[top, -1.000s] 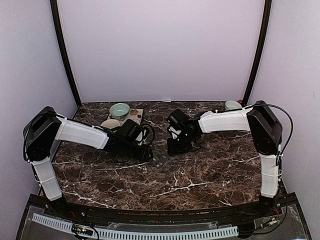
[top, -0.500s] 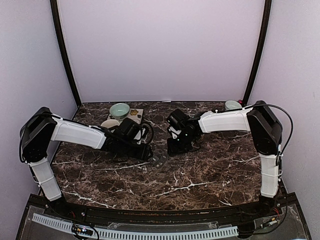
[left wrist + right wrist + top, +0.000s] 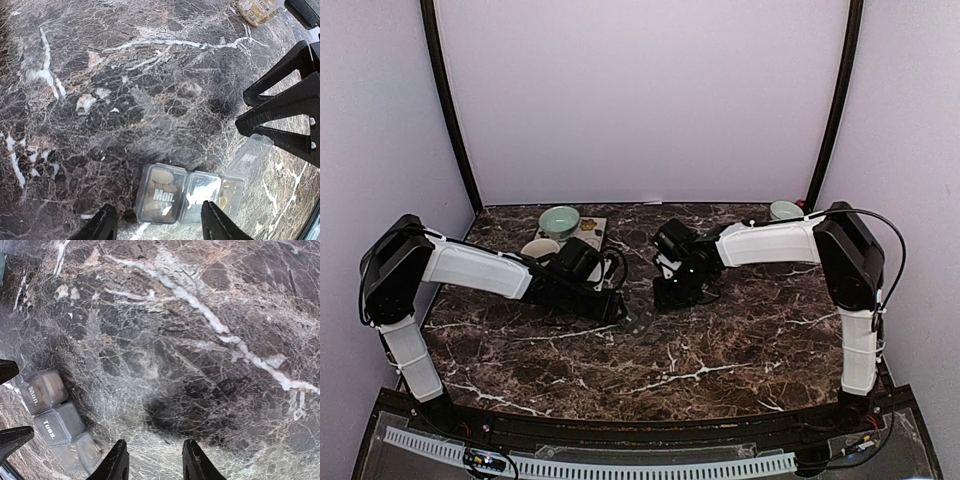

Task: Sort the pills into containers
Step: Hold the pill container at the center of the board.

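The containers (image 3: 187, 192) are a small clear-grey strip of three joined compartments lying flat on the marble, also seen as the containers (image 3: 640, 322) and the containers (image 3: 57, 420). The "Mon." cell is closed over tan pills (image 3: 161, 181). The middle cell is closed. The third cell has its lid up, with yellowish pills (image 3: 225, 195) inside. My left gripper (image 3: 160, 226) is open over the strip; one fingertip overlaps the middle cell and the other stands clear to the left. My right gripper (image 3: 155, 462) is open over bare marble just right of the strip, holding nothing.
A pale teal bowl (image 3: 560, 218), a white mug (image 3: 540, 248) and a small tray (image 3: 590, 228) stand at the back left. A little jar (image 3: 257, 10) of pale pieces lies beyond the strip. Another cup (image 3: 785, 210) sits at the back right corner.
The left arm's shoulder and upper link shifted slightly left and down. Both grippers stay at the same width and the strip has hardly moved.
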Action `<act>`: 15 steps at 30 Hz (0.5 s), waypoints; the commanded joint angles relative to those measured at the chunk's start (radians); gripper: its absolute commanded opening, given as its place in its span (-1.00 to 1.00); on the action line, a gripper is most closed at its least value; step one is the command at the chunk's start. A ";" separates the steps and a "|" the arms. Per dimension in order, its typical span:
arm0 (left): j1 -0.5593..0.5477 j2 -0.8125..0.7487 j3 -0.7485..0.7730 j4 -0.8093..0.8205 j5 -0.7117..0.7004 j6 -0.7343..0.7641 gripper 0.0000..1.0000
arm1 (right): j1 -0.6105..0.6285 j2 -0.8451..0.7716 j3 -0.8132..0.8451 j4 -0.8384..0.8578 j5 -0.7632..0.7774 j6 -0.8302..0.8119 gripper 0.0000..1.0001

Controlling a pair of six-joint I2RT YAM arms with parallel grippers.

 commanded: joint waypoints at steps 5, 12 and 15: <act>-0.014 0.013 -0.010 -0.008 0.021 0.007 0.20 | 0.015 -0.044 -0.014 0.007 0.000 0.021 -0.24; -0.028 0.026 -0.005 -0.025 0.014 0.008 0.21 | 0.025 -0.070 -0.036 0.016 0.001 0.034 -0.24; -0.032 0.034 0.001 -0.041 0.000 0.008 0.20 | 0.033 -0.084 -0.044 0.021 0.001 0.039 -0.24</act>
